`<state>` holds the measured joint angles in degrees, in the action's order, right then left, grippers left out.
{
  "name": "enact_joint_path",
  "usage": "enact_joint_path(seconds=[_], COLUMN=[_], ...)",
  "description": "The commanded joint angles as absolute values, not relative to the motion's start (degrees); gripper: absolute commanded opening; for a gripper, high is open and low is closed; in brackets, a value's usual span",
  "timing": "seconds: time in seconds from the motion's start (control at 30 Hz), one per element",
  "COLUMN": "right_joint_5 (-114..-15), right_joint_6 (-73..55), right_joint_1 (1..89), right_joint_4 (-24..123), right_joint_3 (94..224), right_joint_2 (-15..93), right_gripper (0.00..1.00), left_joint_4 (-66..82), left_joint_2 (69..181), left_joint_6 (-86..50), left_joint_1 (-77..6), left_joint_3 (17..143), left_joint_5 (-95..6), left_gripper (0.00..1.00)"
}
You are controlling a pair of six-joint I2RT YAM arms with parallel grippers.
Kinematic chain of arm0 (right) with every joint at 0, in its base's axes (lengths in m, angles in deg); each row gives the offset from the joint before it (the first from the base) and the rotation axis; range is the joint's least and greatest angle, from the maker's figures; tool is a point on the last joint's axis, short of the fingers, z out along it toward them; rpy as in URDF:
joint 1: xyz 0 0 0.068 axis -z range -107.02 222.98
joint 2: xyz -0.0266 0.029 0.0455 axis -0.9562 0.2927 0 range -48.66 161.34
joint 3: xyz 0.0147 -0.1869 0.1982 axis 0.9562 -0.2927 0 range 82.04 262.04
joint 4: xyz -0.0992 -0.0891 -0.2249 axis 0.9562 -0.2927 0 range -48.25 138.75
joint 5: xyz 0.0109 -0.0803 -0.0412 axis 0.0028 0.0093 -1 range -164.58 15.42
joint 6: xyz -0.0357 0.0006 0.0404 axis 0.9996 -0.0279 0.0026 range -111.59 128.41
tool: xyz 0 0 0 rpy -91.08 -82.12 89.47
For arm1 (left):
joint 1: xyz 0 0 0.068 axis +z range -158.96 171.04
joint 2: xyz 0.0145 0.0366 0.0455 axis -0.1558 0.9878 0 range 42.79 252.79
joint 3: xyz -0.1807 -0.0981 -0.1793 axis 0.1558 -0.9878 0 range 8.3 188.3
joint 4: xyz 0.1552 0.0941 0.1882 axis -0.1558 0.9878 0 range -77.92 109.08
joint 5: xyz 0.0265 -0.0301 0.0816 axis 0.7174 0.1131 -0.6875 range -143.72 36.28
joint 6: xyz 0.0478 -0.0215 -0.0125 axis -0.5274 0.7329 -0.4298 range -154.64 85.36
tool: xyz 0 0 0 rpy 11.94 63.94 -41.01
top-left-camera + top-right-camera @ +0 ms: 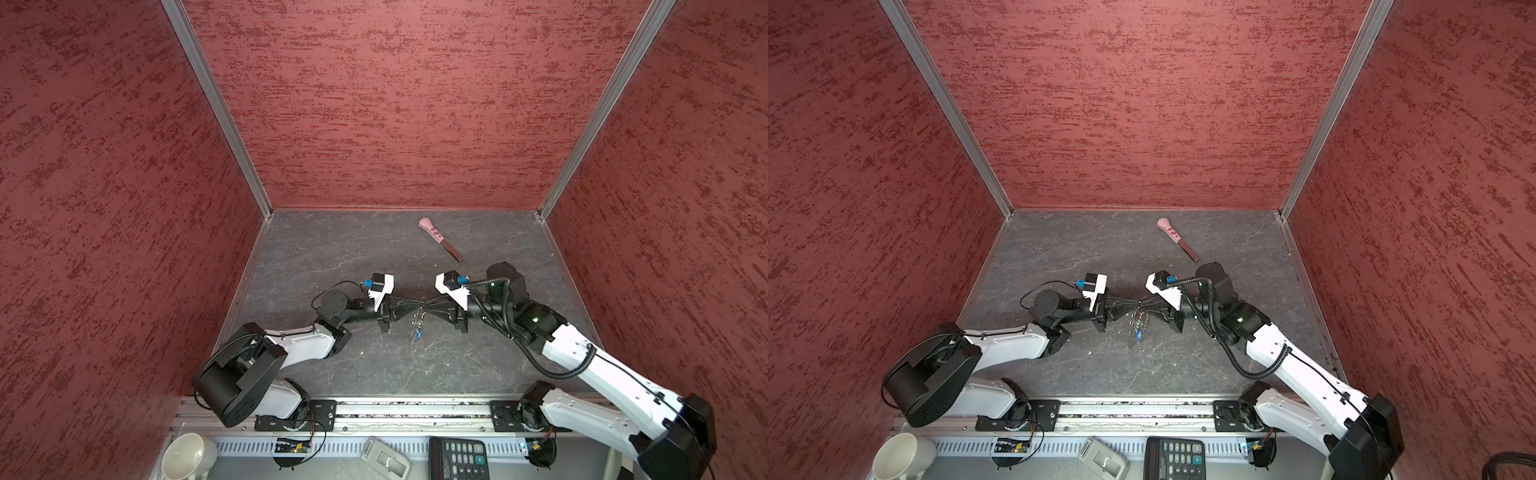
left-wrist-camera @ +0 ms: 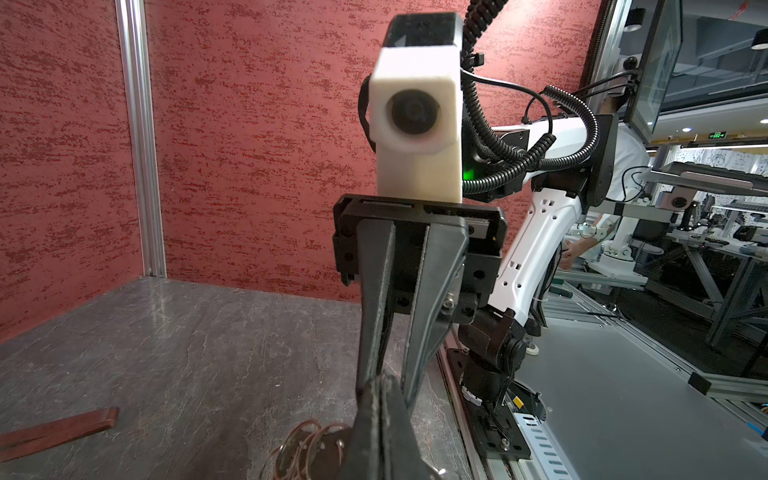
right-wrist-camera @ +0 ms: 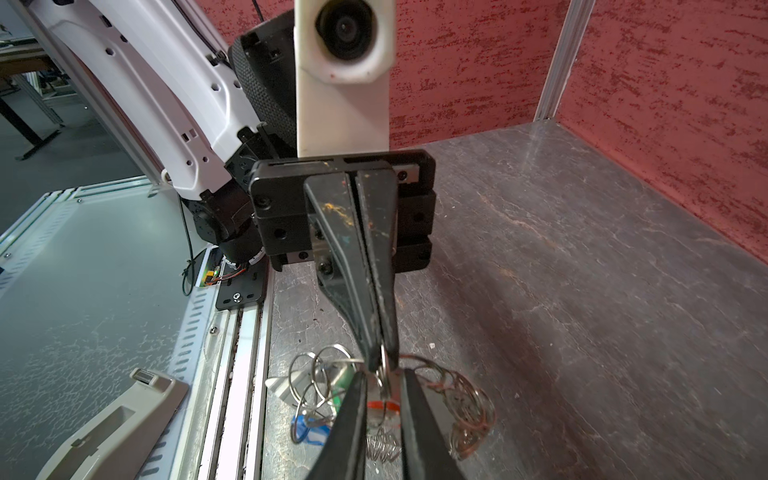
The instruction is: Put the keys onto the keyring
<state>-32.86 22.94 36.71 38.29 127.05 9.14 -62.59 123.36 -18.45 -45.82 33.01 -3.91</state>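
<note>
Both grippers meet tip to tip above the middle of the grey floor. My left gripper (image 1: pixel 419 305) (image 1: pixel 1135 309) (image 2: pixel 381 380) is shut, pinching a silver ring of the keyring (image 1: pixel 417 326) (image 1: pixel 1139 322) (image 3: pixel 324 374), which dangles below it. In the left wrist view more rings (image 2: pixel 305 444) hang beside the shut jaws. My right gripper (image 1: pixel 428 305) (image 1: pixel 1143 309) (image 3: pixel 383 374) stands narrowly apart with the pinched ring between its fingers, not yet held by them. A green-tagged key (image 3: pixel 344 380) and a blue-tagged key (image 1: pixel 420 335) (image 1: pixel 1140 333) (image 3: pixel 311 432) hang among the rings.
A pink-handled tool (image 1: pixel 440 239) (image 1: pixel 1177 239) lies near the back wall; its dark blade (image 2: pixel 58 432) shows in the left wrist view. Red walls close three sides. In front of the rail sit a white mug (image 1: pixel 187 457), a grey device (image 1: pixel 384 457) (image 3: pixel 112 424) and a calculator (image 1: pixel 459 457).
</note>
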Motion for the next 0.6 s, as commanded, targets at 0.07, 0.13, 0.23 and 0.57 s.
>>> enact_joint_path(seconds=[0.07, 0.13, 0.23, 0.57], right_joint_5=[-29.99, -30.65, -32.97, -41.69], right_joint_6=[23.44, 24.12, 25.31, 33.92], right_joint_1=[36.68, 36.68, 36.68, 36.44], right_joint_4=[37.4, 35.46, 30.95, 1.19], right_joint_3=[128.26, 129.25, 131.97, 149.05], right_joint_2=[10.18, 10.39, 11.22, 20.91], right_gripper=[0.07, 0.01, 0.0, 0.0], left_joint_4=[-66.23, -65.86, -62.31, -26.87], left_joint_2=[123.91, 123.81, 122.91, 111.17], left_joint_6=[-17.84, -18.19, -20.34, -38.49], left_joint_1=[-45.79, -45.7, -45.61, -44.52], left_joint_3=[33.33, 33.19, 33.19, 35.37], left_joint_5=[-3.46, -3.56, -3.64, -8.29], left_gripper=[0.0, 0.0, 0.0, 0.28])
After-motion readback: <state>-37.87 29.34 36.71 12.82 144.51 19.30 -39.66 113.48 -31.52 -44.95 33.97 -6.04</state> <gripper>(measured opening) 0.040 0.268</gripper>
